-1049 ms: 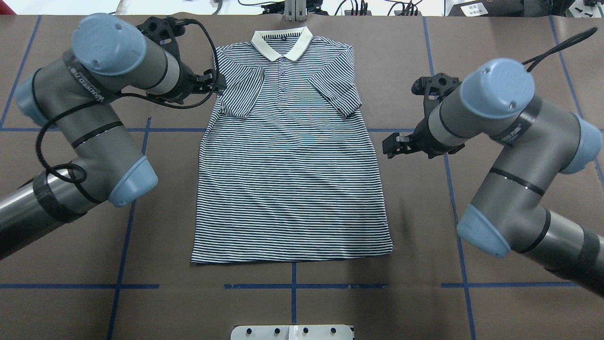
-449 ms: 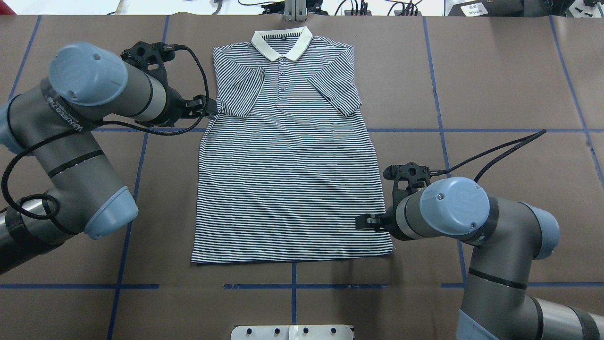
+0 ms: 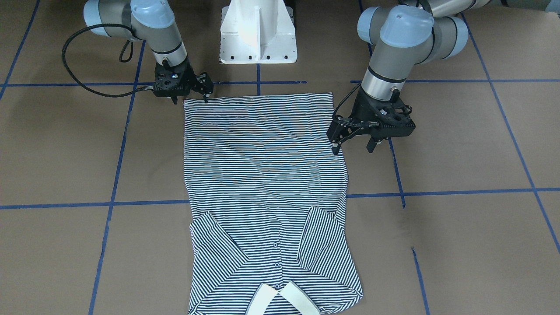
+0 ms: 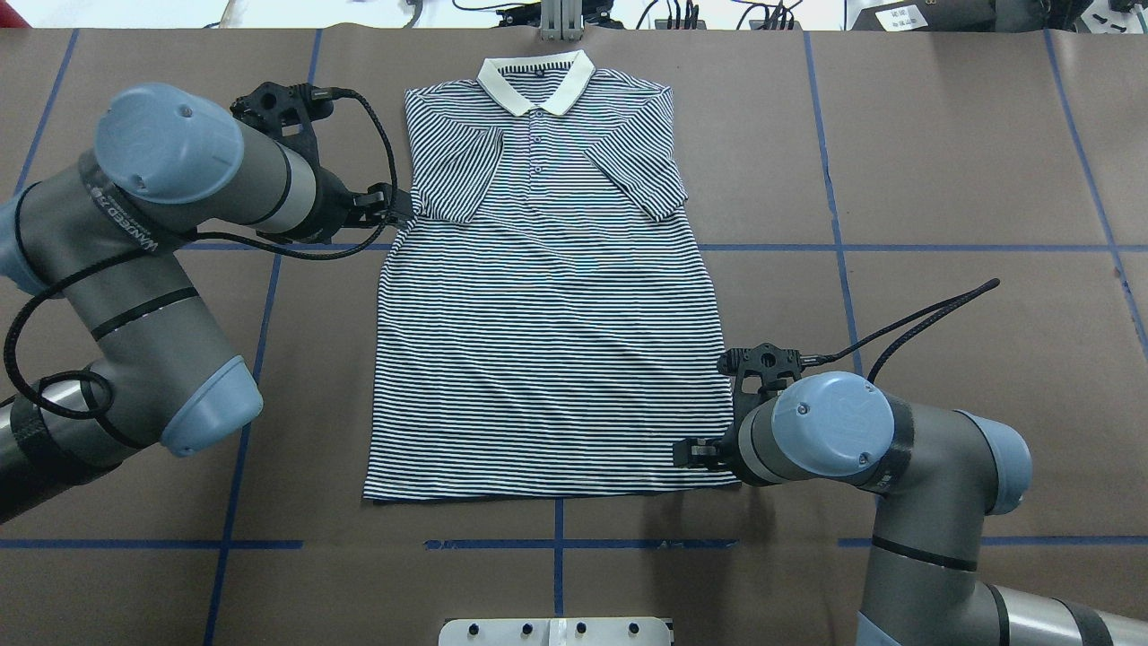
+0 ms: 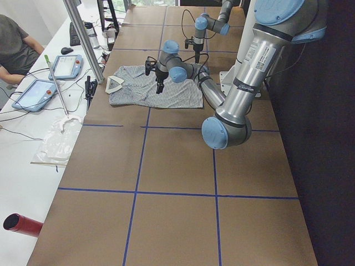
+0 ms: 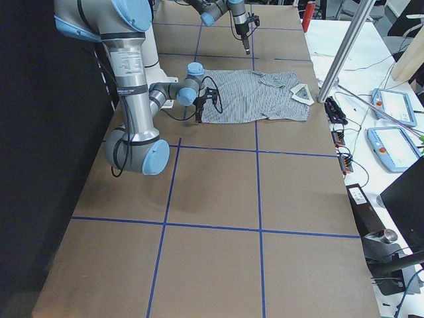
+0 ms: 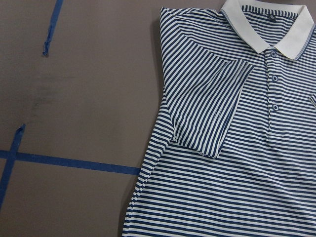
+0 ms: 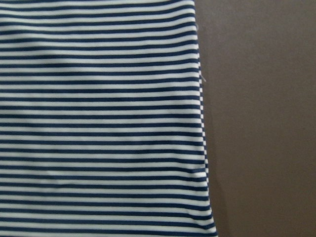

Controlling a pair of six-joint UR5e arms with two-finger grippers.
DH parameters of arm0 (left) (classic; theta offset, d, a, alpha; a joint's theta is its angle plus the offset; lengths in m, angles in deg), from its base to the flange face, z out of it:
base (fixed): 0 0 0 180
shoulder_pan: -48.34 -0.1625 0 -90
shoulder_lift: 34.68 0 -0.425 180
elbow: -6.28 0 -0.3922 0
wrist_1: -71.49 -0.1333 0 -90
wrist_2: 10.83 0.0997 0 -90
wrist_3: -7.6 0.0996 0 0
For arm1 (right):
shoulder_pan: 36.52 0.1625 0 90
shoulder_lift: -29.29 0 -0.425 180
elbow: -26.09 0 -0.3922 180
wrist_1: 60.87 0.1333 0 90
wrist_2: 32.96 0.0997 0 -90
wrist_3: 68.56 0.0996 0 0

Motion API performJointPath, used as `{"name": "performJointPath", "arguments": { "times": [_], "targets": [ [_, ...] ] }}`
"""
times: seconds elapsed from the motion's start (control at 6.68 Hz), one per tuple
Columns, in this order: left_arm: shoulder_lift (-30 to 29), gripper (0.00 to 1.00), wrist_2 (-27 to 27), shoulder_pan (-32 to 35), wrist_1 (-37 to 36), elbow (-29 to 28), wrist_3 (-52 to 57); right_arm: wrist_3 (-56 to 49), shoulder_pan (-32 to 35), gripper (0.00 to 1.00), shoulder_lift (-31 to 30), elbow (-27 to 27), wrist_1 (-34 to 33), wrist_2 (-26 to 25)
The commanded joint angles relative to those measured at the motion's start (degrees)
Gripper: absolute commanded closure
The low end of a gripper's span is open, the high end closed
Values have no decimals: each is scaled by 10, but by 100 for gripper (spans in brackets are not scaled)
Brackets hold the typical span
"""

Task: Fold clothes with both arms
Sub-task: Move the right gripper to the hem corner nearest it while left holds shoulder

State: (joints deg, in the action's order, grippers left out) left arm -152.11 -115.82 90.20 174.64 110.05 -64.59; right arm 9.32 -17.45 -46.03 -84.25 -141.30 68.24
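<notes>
**Both grippers at the shirt's edges, nothing gripped**

The shirt [image 4: 547,359] lay flat and face up in the middle of the table [image 4: 942,179]. Its collar [image 4: 536,85] was at the far edge and its hem nearest the robot. Both sleeves were folded in over the chest: one [image 4: 457,175] on the robot's left and the other [image 4: 639,175] on its right, with the buttons [image 7: 274,78] between them.

The left gripper [image 4: 395,205] hung by the shirt's left edge, just beside the lower corner of the folded sleeve. Its fingers looked parted and pinched nothing. The left wrist camera took in the collar, the sleeve and a stretch of bare table, so the gripper was raised off the cloth.

The right gripper [image 4: 689,453] was low at the hem's right corner, over the cloth just inside the side edge. The right wrist camera showed only stripes and that edge at close range. Its fingers seemed apart and held nothing. Whether they touched the cloth could not be told.

Blue tape [image 4: 897,248] marked the table into squares. The white pedestal [image 3: 258,35] stood behind the hem, between the two arms. Cables showed on a side desk.
</notes>
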Motion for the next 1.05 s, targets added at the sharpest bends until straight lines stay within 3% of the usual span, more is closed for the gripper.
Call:
{"name": "performJointPath", "arguments": {
  "times": [0.0, 0.15, 0.6, 0.9],
  "targets": [
    [-4, 0, 0, -3, 0, -2, -4, 1, 1, 0, -3, 3, -1, 21],
    [-4, 0, 0, -3, -1, 0, -6, 1, 1, 0, -5, 7, -2, 20],
    [-5, 0, 0, -2, -2, 7, -7, 1, 3, 18, -4, 13, -2, 20],
    [-5, 0, 0, -3, -2, 9, -8, 0, 9, 65, -4, 15, -2, 21]
  ]
}}
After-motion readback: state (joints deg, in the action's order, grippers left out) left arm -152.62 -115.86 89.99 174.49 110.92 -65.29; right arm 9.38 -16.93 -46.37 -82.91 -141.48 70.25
